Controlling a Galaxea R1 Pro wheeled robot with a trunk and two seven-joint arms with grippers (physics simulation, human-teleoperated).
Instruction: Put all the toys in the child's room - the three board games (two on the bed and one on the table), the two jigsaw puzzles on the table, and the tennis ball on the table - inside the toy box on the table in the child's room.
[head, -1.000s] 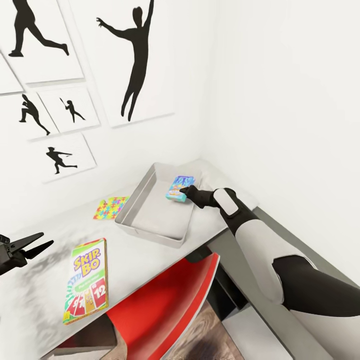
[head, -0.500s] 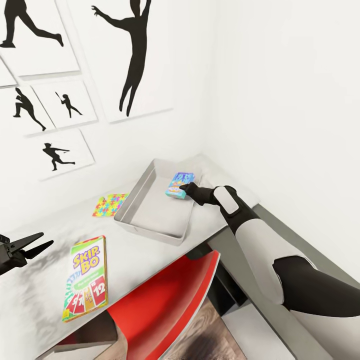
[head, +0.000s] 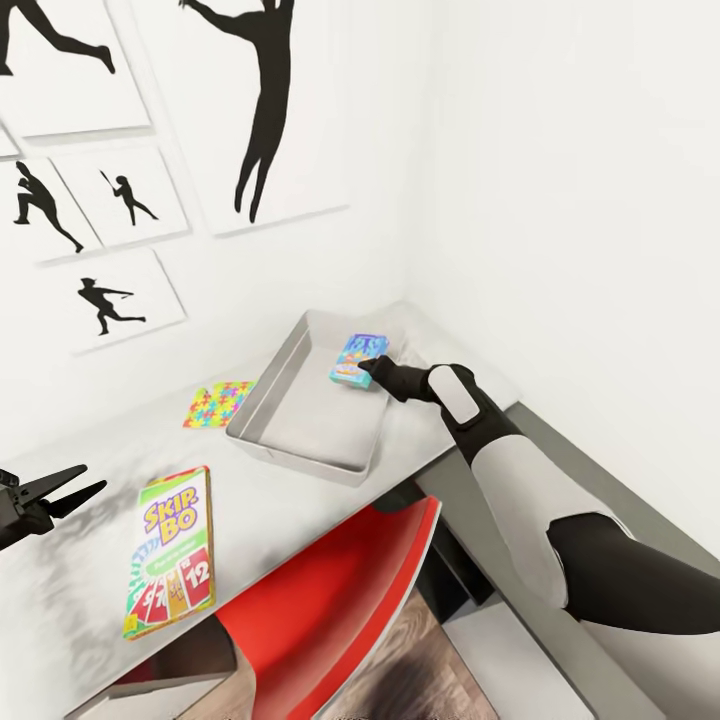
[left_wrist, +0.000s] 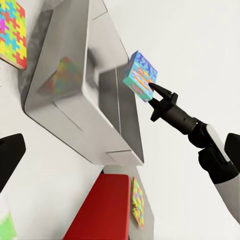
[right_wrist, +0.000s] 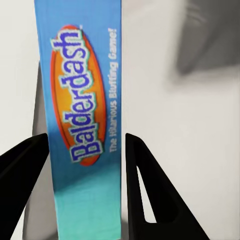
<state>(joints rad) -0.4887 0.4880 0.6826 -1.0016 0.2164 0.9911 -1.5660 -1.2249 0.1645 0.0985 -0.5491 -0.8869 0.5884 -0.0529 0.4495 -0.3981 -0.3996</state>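
lettering on two game boxes

the flat green-edged board game (head: 172, 552) lying on the desk (head: 290, 500) reads "skip bo" in purple letters, above red cards with white numbers, of which "12" is clear and the others too small to tell; the blue board game (right_wrist: 82, 115) between the fingers of the right tool (right_wrist: 85, 165) reads "balderdash" in blue on an orange oval, with "the hilarious bluffing game!" in smaller pale letters beside it; in the head view that box's print (head: 358, 360) is too small to read
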